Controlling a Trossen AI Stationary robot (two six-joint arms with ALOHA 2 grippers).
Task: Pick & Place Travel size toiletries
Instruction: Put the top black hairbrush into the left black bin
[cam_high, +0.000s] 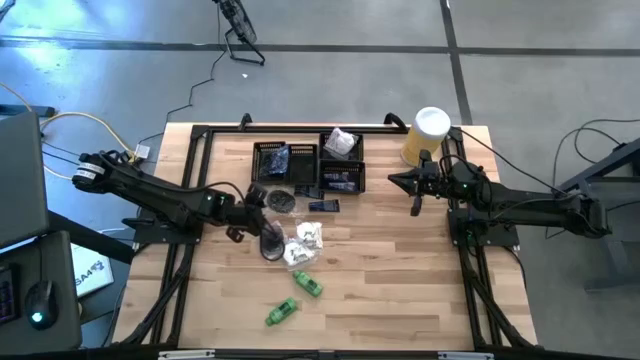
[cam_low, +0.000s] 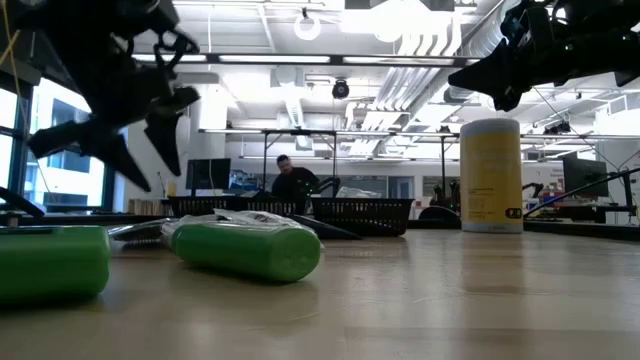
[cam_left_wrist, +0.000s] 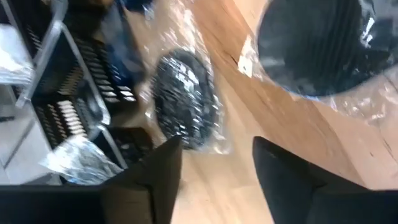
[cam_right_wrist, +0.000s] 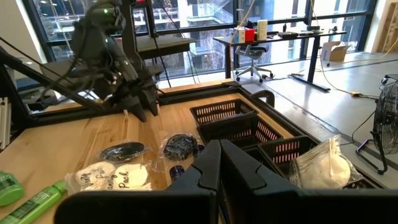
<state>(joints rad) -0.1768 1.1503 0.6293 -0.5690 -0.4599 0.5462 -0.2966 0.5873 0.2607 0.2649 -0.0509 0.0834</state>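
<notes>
**Wooden table, toiletries mid-sort, both pincers empty**

Left pincer (cam_high: 262, 200) hovers above the table (cam_high: 400, 290), fingers spread, gripping nothing. Just below it: a round black piece in a clear bag (cam_left_wrist: 185, 99), and a second black round piece (cam_high: 271, 243) beside the white sachets (cam_high: 305, 237). Two green tubes (cam_high: 305, 284) (cam_high: 281, 312) lie nearer the front edge, apart from each other. A dark navy packet (cam_high: 322, 206) sits just in front of the black mesh trays (cam_high: 296, 166); trays hold dark packets and a white crinkly sachet (cam_high: 341, 143). Right pincer (cam_high: 415, 184) waits clenched, empty, near the yellow cylinder (cam_high: 424, 135).
</notes>
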